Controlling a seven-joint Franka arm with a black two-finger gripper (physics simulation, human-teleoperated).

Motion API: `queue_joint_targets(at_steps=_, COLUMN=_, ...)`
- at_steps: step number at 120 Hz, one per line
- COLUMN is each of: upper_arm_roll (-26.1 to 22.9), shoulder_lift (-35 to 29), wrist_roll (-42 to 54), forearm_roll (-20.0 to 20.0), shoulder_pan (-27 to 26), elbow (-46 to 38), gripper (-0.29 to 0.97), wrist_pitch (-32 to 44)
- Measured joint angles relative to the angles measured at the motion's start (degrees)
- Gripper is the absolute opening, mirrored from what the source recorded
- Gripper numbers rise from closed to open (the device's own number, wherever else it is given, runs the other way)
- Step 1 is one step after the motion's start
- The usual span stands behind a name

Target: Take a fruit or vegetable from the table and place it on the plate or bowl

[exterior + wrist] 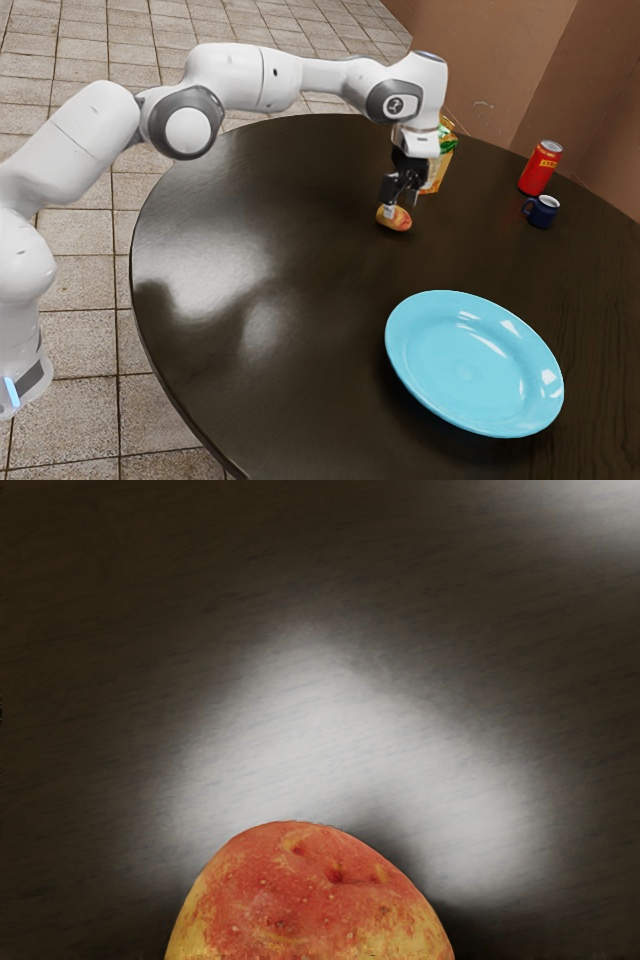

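Gripper [399,204] over potato [394,219], long axis horizontal.

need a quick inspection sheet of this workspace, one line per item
surface: dark round table, glossy, with light glare
job's things: reddish-yellow potato under the gripper; light blue plate, nothing on it
clutter: red can, dark blue mug, yellow-and-green package behind the hand
grippers: gripper right over the potato; hold unclear
cables: nothing seen
surroundings: tiled floor, brown wall
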Motion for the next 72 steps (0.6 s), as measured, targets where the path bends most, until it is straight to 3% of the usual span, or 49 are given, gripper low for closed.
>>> queue_joint_targets(at_steps=19, upper_arm_roll=-0.5, shoulder_lift=-0.1, wrist_roll=-0.1, forearm_roll=-0.6, shoulder_pan=0.2, elbow=0.3, gripper=0.68, wrist_pitch=0.7)
queue_joint_targets(at_steps=72, upper_arm_roll=-0.4, shoulder_lift=0.0, wrist_roll=-2.0, forearm_roll=-6.8, shoulder_pan=2.0, elbow=0.4, gripper=0.68, wrist_pitch=2.0)
